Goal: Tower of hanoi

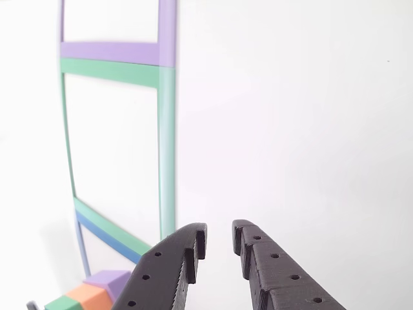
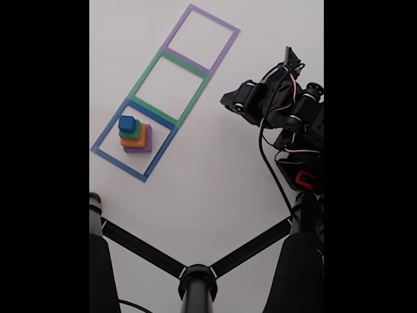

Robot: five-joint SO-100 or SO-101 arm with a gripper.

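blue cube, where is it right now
In the fixed view the blue cube tops the block stack, on the green block, inside the blue tape square at left.

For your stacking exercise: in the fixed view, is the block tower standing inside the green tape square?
No, the block tower stands inside the blue tape square.

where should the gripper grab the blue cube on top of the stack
Take the blue cube by two opposite side faces, coming down from above. It sits on top of the green block, so only its top and sides are free. The gripper is open, off to the side and holding nothing.
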